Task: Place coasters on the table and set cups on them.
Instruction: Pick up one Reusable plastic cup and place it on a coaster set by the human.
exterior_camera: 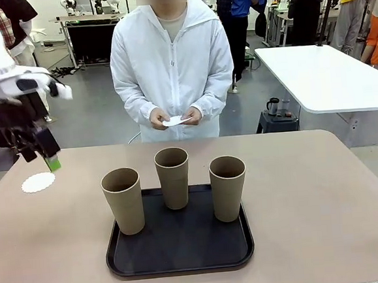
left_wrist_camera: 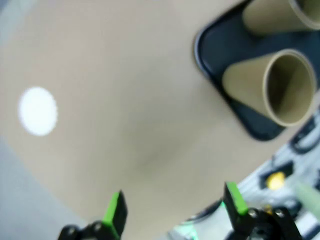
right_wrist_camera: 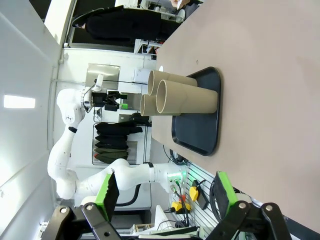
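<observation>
Left fingers (exterior_camera: 53, 164) apart, empty, near one coaster (exterior_camera: 38, 183) — right fingers (right_wrist_camera: 107, 192) apart too. Three cups (exterior_camera: 173, 175) (upright) stand on the tray (exterior_camera: 185, 263).

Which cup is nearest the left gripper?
The leftmost cup, at the tray's left edge; the middle cup and right cup stand farther from the left gripper.

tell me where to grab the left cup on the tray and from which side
Grip the left cup around its wall just below the rim, coming in level from its left. It stands upright at the tray's left edge, the middle cup close on its right, bare table on its left. It widens upward, so jaws there likely won't slip.
</observation>
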